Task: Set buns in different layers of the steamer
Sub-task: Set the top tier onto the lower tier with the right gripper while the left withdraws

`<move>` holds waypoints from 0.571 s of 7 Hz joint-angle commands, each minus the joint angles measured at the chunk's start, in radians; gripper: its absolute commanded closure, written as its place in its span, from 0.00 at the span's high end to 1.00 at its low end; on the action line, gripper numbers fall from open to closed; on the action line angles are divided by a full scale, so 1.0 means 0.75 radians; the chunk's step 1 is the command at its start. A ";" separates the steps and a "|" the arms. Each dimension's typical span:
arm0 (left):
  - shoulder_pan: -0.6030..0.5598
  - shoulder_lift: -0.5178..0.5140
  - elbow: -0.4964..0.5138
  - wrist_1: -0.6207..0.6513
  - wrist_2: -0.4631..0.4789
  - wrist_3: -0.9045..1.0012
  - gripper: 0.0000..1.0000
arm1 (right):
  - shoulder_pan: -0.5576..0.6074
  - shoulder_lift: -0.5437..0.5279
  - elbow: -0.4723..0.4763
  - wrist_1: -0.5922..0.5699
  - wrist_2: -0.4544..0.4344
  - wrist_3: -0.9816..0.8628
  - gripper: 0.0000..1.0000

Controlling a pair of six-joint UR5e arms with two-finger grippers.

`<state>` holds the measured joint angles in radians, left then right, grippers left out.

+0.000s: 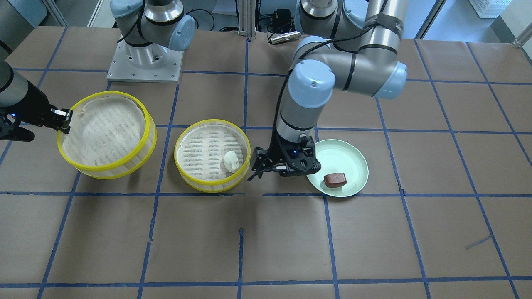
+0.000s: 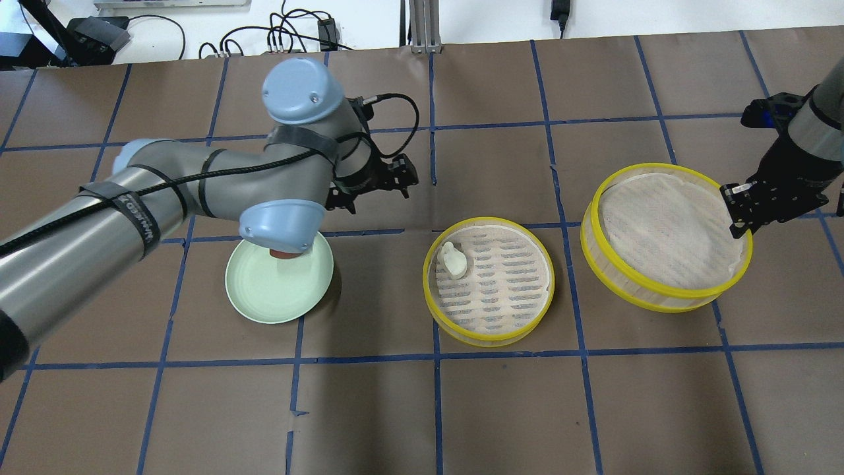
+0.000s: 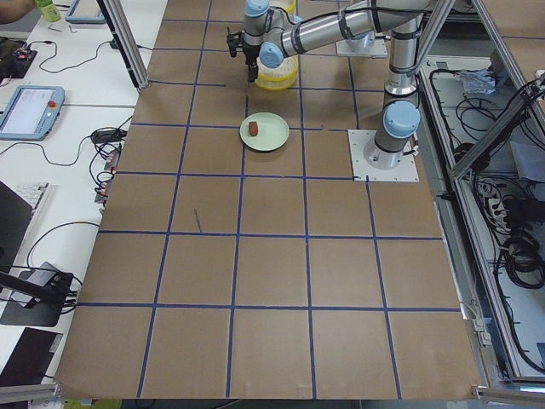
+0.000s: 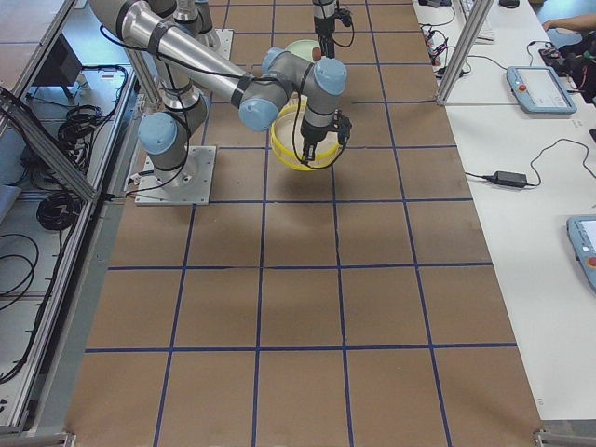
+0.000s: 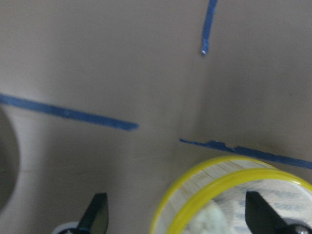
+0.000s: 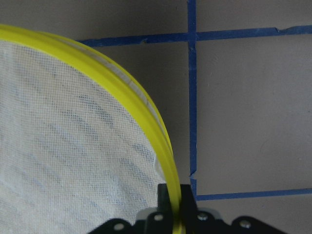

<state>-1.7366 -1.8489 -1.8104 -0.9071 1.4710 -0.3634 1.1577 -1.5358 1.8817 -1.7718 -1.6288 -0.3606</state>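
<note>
The white bun [image 1: 231, 161] lies in a yellow-rimmed steamer layer [image 1: 195, 179] on the table; the bun also shows in the overhead view [image 2: 453, 258]. The reddish-brown bun [image 1: 335, 179] lies on the pale green plate [image 1: 353, 158]. My left gripper [image 1: 254, 165] is open and empty, well above the table between that layer and the plate. In the left wrist view its fingers [image 5: 95, 214] straddle the layer's rim [image 5: 214, 183]. My right gripper [image 1: 62, 120] is shut on the rim of the second layer [image 1: 124, 166], which is tilted and empty. The right wrist view shows the pinch on the rim [image 6: 146, 112].
The brown table cover carries a grid of blue tape lines. The left arm's wrist [image 2: 280, 227] hangs over the plate [image 2: 264, 297] in the overhead view and hides most of the reddish-brown bun. Both arm bases stand at the robot's side of the table.
</note>
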 commanded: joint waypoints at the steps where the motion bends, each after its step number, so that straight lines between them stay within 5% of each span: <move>1: 0.324 0.114 0.063 -0.210 -0.004 0.376 1.00 | 0.177 -0.008 -0.003 -0.018 0.004 0.134 0.06; 4: 0.434 0.303 0.374 -0.873 0.000 0.482 1.00 | 0.586 0.053 0.009 -0.186 0.018 0.518 0.06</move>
<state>-1.4231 -1.6747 -1.6104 -1.3934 1.4692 -0.0153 1.4748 -1.5175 1.8846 -1.8566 -1.6168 -0.0878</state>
